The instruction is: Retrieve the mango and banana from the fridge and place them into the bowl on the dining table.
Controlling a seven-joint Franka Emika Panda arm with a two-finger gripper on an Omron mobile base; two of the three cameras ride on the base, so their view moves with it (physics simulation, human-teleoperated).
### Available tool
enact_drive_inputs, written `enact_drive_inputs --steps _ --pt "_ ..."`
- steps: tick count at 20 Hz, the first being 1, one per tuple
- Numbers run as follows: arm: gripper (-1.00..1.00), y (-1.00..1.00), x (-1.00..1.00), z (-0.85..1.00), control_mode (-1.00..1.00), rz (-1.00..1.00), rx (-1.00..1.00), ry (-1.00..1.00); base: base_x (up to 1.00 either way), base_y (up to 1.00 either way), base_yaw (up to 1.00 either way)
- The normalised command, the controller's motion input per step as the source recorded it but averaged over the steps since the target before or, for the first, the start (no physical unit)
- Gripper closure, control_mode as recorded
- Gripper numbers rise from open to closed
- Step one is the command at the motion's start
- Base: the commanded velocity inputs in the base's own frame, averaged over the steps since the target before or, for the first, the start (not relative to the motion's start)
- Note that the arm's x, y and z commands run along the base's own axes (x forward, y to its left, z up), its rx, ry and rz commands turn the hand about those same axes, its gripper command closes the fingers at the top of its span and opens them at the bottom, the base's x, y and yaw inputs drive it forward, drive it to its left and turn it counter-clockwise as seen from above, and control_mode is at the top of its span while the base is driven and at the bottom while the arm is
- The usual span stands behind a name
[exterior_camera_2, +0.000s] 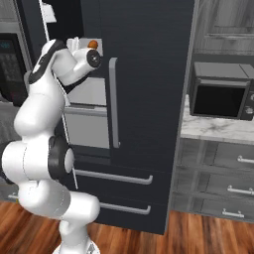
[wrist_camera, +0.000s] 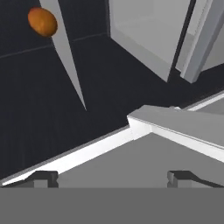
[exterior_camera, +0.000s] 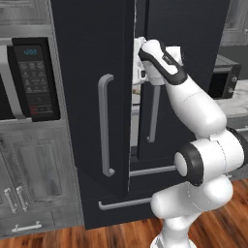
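Observation:
The dark navy fridge (exterior_camera: 92, 97) has its left door swung open, and its right door (exterior_camera_2: 149, 99) is shut. My arm reaches into the gap between them, with the hand (exterior_camera: 141, 72) at upper-shelf height. In the hand view my gripper (wrist_camera: 113, 179) is open with nothing between its fingertips (wrist_camera: 43, 178), over a light grey shelf (wrist_camera: 175, 127). The mango (wrist_camera: 42, 22), a smooth orange oval, lies far off at the upper left. A small orange-brown thing (exterior_camera_2: 92, 44) peeks out just past my wrist; I cannot tell if it is the mango. The banana, bowl and dining table are out of view.
A black microwave (exterior_camera: 34, 77) sits in grey cabinets (exterior_camera: 29, 184) left of the fridge. Right of the fridge a marble counter (exterior_camera_2: 218, 131) carries a dark oven (exterior_camera_2: 218, 94). Two fridge drawers (exterior_camera_2: 114, 176) lie below the doors. The open door's edge stands close beside my forearm.

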Motion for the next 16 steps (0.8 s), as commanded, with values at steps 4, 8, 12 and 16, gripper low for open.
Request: enact_drive_inputs --steps 4,8,12,16 --pt "-1.0 0.58 0.06 -0.01 -1.0 0.12 -0.01 0.0 0.0 0.0 0.0" --pt "-1.0 0.97 -0.79 -0.08 -1.0 0.24 -0.07 -0.02 0.0 0.0 0.0" --pt "-1.0 1.0 -1.0 -0.1 -1.0 0.28 -0.1 -0.04 0.0 0.0 0.0" --pt "-1.0 1.0 -1.0 -0.06 -1.0 0.26 -0.12 -0.07 0.0 0.0 0.0"
